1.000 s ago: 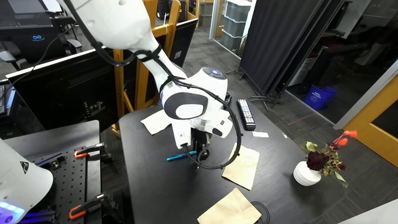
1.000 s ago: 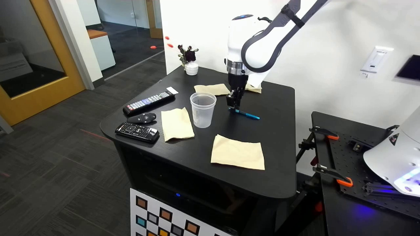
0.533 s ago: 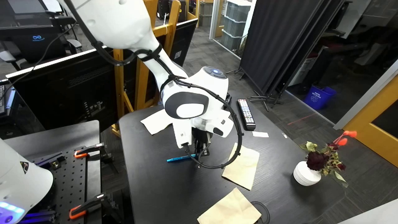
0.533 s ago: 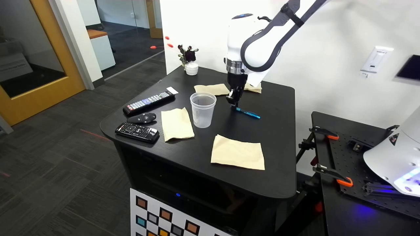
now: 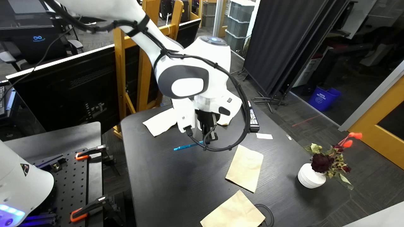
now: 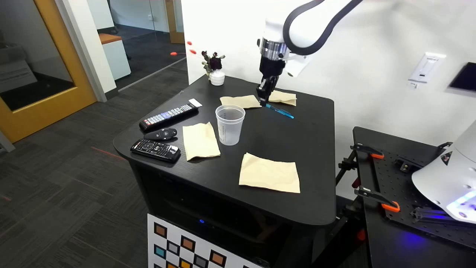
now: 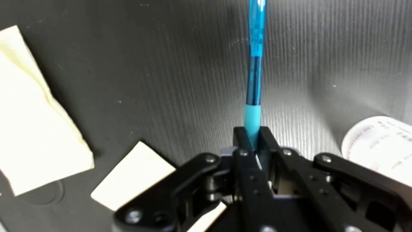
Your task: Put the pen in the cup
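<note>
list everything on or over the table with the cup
pen: one, blue, gripped over the table
cup: one, translucent white, upright on the table
remote controls: three, black, along an edge
slips: two, white, one tiny, same edge
sheets: four, pale yellow, scattered across the table
ring: one, black, at a sheet's edge
vase: one, white, near a corner
flowers: one bunch, reddish, in the vase
arm: one, white with black cabling, above the table
fingers: one pair, black, closed on the pen
</note>
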